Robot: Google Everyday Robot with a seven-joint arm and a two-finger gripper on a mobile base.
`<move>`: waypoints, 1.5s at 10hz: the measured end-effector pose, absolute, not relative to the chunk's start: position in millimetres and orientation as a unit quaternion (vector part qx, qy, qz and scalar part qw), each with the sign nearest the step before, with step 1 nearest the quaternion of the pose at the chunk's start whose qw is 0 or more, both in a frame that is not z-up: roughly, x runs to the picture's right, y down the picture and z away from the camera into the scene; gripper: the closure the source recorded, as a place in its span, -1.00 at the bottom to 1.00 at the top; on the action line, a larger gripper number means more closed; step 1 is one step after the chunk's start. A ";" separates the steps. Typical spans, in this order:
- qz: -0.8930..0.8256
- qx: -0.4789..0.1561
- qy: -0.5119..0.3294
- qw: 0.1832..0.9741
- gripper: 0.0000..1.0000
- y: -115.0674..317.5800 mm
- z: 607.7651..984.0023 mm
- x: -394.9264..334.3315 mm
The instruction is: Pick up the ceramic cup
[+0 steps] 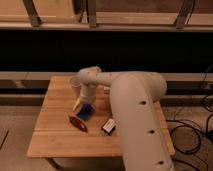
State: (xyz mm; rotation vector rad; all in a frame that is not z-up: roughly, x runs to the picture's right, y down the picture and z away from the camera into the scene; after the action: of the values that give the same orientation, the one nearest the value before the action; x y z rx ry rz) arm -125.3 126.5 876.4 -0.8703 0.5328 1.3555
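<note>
Camera view: hand down at the tabletop, cup beside the wrist

The white arm (136, 117) reaches in from the lower right and bends down over the wooden tabletop (52, 136). Its hand (80, 103) sits low near the middle of the surface, just above a flat blue object (86, 112). The hand is spread open. The ceramic cup (75, 85) stands upright toward the far left edge, right against the wrist. A reddish-orange object (78, 123) and a small white box (108, 126) lie nearer the front.
</note>
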 end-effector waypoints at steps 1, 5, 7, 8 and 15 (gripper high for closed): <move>0.596 -0.368 0.235 0.674 -0.60 116.2 867.1 -128.9; 0.597 -0.307 0.241 0.701 -0.60 92.1 816.4 -139.3; 0.606 -0.276 0.241 0.706 -0.60 81.9 793.5 -136.9; 0.611 -0.258 0.236 0.710 -0.60 72.6 783.6 -133.5; 0.586 -0.203 0.148 0.771 -0.60 -35.3 785.9 -109.4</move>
State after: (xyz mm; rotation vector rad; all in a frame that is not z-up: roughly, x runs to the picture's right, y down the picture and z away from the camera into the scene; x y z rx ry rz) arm -109.4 -35.3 785.9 -0.4404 0.3218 1.2697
